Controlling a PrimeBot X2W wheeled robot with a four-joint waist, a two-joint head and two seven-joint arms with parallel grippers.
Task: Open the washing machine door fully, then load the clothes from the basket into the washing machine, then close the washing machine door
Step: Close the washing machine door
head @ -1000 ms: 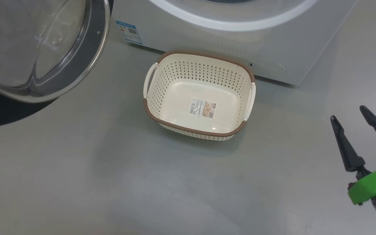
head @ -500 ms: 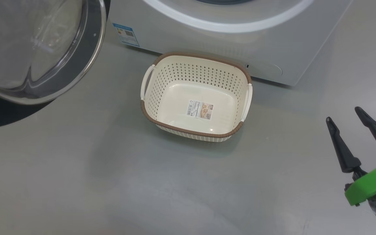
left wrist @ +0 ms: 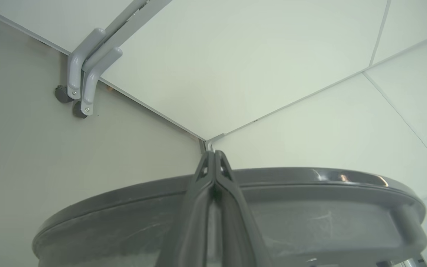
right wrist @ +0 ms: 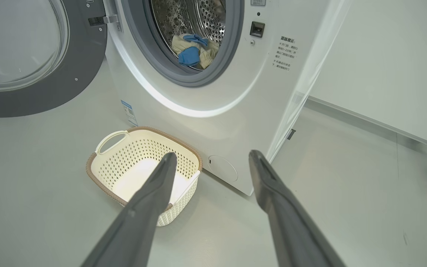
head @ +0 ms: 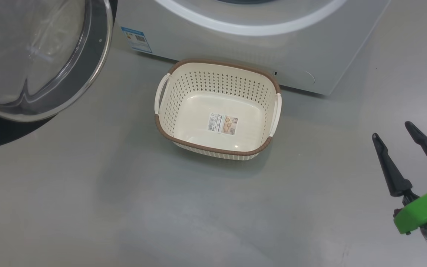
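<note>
Floor [head: 87,204] grey, basket [head: 217,79] sat by washing machine [right wrist: 235,111], clothes [right wrist: 195,52] lay in drum [right wrist: 206,15], washing machine door [right wrist: 50,89] stood open, my right gripper [right wrist: 212,154] fingers [right wrist: 150,200] spread, gripping nothing, left gripper [left wrist: 213,152] fingers pressed tip to tip

Basket [head: 178,107]: upright on the floor [head: 161,207], just in front of the washing machine [head: 310,44]; its bare bottom shows a label [head: 223,124].
Washing machine door [head: 87,70]: swung open at the upper left, with a clear glass bowl inside a black rim.
Blue sticker [head: 136,39]: on the machine's lower front corner, near the door.
Right claw [head: 391,130]: at the lower right, dark fingers spread apart above a green ring [head: 423,213], well apart from the basket.
</note>
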